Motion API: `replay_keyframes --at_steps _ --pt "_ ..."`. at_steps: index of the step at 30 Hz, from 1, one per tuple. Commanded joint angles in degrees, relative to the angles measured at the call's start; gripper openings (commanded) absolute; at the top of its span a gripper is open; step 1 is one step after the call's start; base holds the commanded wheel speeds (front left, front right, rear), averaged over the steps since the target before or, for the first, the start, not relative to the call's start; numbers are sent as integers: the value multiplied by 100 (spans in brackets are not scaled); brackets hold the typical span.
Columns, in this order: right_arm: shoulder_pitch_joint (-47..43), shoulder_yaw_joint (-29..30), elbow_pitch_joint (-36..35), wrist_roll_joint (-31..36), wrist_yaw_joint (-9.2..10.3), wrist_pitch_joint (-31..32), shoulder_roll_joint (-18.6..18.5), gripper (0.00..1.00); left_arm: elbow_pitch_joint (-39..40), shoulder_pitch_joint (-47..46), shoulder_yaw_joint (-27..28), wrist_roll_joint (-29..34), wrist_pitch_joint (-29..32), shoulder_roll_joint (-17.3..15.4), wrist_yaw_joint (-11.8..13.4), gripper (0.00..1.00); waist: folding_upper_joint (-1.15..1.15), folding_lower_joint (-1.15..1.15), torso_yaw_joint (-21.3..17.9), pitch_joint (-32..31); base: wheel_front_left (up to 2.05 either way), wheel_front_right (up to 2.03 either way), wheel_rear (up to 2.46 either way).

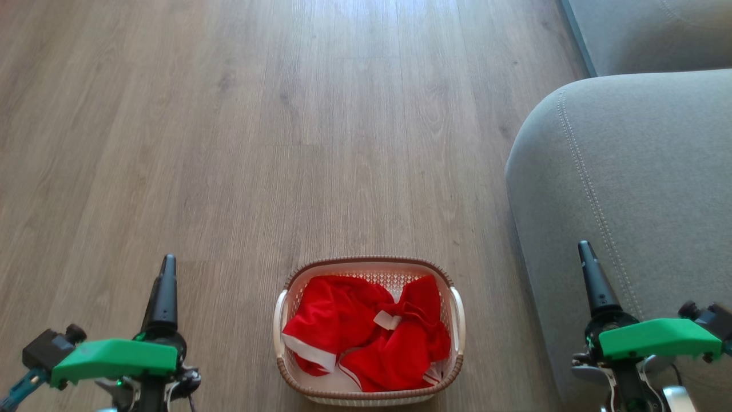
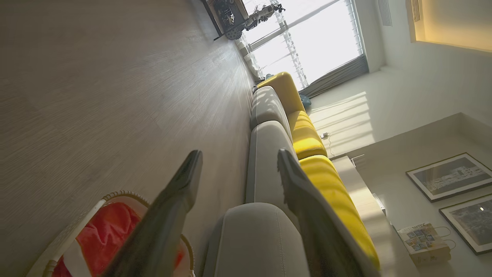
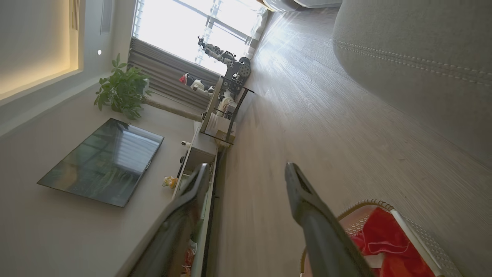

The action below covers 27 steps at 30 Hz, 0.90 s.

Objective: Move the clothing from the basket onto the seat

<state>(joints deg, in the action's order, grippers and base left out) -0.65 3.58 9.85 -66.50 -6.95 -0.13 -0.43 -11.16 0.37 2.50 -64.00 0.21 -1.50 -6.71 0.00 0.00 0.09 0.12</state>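
Wood-grain flooring [image 1: 286, 143] ran pale grey-brown across most of what I saw from the head camera. Near the bottom of that view the basket [image 1: 369, 260] sat on the floor, white and perforated, with a brown woven-look rim and a white handle on each side. The clothing [image 1: 349, 326] lay bunched inside it, bright red, with a white trim band at the near left and a small white label [image 1: 388, 320] near the middle. Off to the robot's right of the basket, apart from it, stood the seat [image 1: 640, 171], a light grey cushion with a rounded edge and a double stitched seam.

The left gripper [image 2: 239, 154] hung left of the basket above the floor, its two dark fingers spread wide with nothing between them. Beyond them its wrist view showed grey cushions, yellow back cushions [image 2: 307, 134] and a bright window [image 2: 315, 38]. The right gripper [image 3: 246, 167] showed against the seat's near edge in the head view, likewise spread wide and holding nothing. Its wrist view took in a television [image 3: 102, 161], a plant [image 3: 121, 90] and a corner of the basket with red cloth in it.
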Motion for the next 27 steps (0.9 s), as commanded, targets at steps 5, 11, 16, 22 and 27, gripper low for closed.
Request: replay_keyframes --at_steps 5,11,16,22,27 --pt "245 -142 -310 545 -24 -137 -135 100 349 -295 -10 699 -151 -186 26 100 0 0 7 -5 0 0 0" --pt "249 -228 -361 1294 -27 -253 -184 100 465 -289 -95 1396 -269 -233 108 100 0 0 13 -14 0 0 0" --pt "248 -304 -405 1808 -29 -349 -197 100 532 -276 -162 1820 -367 -257 121 100 0 0 19 -24 0 0 0" --pt "236 -403 -423 2307 -32 -465 -217 100 621 -248 -194 2275 -485 -282 129 100 0 0 24 -35 0 0 0" --pt "235 -449 -448 2686 -34 -562 -217 100 662 -238 -258 2665 -583 -315 127 100 0 0 24 -47 0 0 0"
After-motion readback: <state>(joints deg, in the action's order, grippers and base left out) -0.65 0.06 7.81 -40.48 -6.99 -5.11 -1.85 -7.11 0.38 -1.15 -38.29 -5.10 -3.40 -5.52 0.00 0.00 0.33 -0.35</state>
